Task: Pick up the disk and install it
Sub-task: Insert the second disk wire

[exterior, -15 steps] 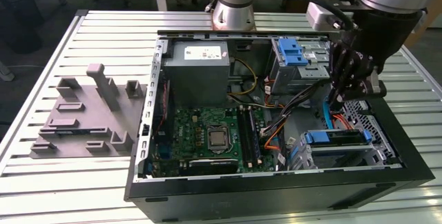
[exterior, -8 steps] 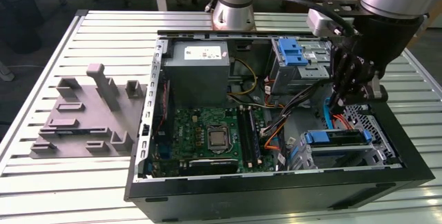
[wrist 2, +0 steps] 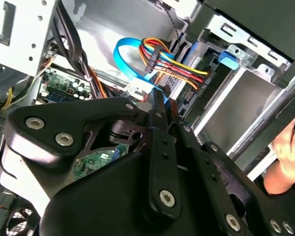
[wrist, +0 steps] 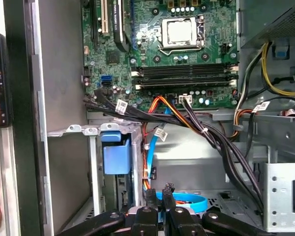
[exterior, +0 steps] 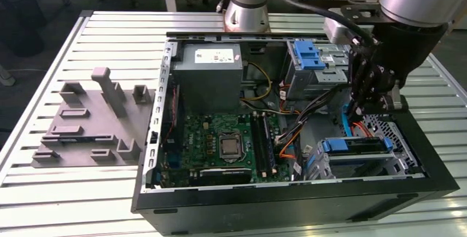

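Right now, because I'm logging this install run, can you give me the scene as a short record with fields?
Setting: open computer case lying on a slatted table
Gripper: gripper down inside the case, over the drive bay at the exterior view's right
Disk: disk, blue-framed, lying in that bay below the gripper
Cables: blue cable and coloured wires close to the gripper
Other: grey fixture beside the case; a person's hand near the case

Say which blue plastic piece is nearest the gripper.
In the exterior view, the lower blue piece, just below the gripper; the upper blue piece sits farther off.
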Robot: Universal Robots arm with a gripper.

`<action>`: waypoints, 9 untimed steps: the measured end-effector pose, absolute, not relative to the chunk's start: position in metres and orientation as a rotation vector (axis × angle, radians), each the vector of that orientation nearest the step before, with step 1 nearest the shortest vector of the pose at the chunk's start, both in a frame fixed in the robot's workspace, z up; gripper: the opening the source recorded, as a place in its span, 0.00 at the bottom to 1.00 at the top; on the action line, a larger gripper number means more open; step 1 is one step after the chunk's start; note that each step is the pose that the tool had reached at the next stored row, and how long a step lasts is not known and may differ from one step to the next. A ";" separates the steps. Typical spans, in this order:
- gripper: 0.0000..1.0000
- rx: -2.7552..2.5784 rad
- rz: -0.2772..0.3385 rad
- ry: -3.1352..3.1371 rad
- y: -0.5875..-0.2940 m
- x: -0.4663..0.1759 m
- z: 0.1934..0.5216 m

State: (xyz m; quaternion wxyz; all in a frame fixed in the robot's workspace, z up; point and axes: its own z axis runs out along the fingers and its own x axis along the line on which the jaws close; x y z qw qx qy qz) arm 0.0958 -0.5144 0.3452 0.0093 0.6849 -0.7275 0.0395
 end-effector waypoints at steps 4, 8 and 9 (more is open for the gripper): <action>0.16 2.160 0.138 -2.271 -0.535 0.095 0.340; 0.16 2.162 0.139 -2.271 -0.536 0.095 0.340; 0.16 2.162 0.139 -2.271 -0.535 0.095 0.340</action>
